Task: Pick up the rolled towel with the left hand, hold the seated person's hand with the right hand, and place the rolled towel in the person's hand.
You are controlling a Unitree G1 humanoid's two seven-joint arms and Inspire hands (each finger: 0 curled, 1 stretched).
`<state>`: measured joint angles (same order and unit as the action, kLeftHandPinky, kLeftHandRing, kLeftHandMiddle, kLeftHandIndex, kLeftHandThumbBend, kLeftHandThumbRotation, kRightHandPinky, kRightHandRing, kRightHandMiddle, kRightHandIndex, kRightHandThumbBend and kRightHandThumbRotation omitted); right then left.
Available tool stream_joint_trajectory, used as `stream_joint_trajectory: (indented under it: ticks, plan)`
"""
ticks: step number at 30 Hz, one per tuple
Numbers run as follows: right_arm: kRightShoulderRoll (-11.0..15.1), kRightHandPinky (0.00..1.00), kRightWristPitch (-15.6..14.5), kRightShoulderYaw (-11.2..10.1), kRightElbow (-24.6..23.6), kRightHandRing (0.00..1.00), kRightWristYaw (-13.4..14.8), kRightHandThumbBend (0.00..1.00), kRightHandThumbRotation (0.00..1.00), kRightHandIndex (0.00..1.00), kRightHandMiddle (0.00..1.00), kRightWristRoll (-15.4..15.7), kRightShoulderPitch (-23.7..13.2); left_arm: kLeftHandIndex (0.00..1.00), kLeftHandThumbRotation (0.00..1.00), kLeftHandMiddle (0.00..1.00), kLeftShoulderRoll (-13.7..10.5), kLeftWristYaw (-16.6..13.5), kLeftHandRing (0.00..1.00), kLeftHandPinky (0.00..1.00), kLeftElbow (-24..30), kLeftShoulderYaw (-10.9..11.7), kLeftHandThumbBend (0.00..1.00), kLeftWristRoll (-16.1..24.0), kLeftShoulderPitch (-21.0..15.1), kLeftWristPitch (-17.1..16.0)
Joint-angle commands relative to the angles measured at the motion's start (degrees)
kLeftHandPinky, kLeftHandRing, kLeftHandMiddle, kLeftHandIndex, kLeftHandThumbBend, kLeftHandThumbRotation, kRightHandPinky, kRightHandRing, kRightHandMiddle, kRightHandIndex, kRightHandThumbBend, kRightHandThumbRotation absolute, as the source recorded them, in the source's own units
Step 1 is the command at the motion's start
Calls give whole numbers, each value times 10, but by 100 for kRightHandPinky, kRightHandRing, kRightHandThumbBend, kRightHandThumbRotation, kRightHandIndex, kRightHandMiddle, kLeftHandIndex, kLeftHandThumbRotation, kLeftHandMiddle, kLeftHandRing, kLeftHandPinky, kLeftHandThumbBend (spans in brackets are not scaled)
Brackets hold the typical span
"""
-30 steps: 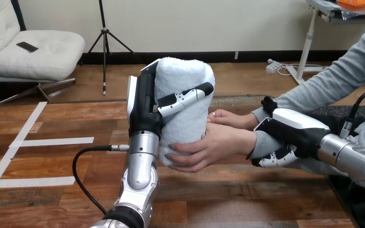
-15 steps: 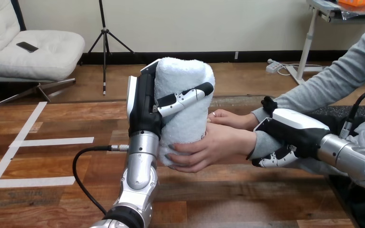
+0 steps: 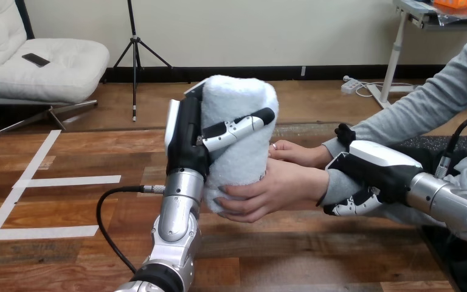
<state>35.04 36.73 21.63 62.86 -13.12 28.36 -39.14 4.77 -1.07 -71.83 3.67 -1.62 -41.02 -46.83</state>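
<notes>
Towel (image 3: 240,121) position?
Upright above the table (image 3: 67,243), near its middle. Left hand (image 3: 185,143) clamped on it, fingers wrapped across the front. The person's hand (image 3: 273,194) cups the lower end from the right.
Right hand (image 3: 374,173)?
At the right, fingers (image 3: 348,205) curled under the person's grey-sleeved wrist (image 3: 337,182), gripping it. The person's other hand (image 3: 295,152) lies just beyond, beside the towel.
</notes>
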Motion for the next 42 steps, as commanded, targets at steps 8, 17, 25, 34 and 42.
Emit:
stream_joint_trajectory:
  ticks: [8,17,25,34,42]
  plan:
    - [-14,26,8,-17,-22,30,12,37,13,39,37,-13,-25,84,81,83,5,20,82,83,32,-17,100,22,-12,-3]
    - [-15,26,7,-18,-22,31,9,38,13,39,37,-15,-25,92,92,93,-18,36,93,95,48,-31,100,48,-10,-1]
    - [-15,25,11,-18,-20,30,11,38,13,39,37,-15,-25,98,95,99,-27,75,99,99,68,-24,100,34,-4,24]
    - [-16,25,13,-17,-17,30,10,38,12,39,37,-15,-25,100,96,100,-24,123,100,100,94,-3,100,-6,8,52]
    - [-16,26,14,-17,-14,30,12,38,12,39,37,-14,-26,100,96,100,-30,123,100,100,109,-4,100,-9,17,57]
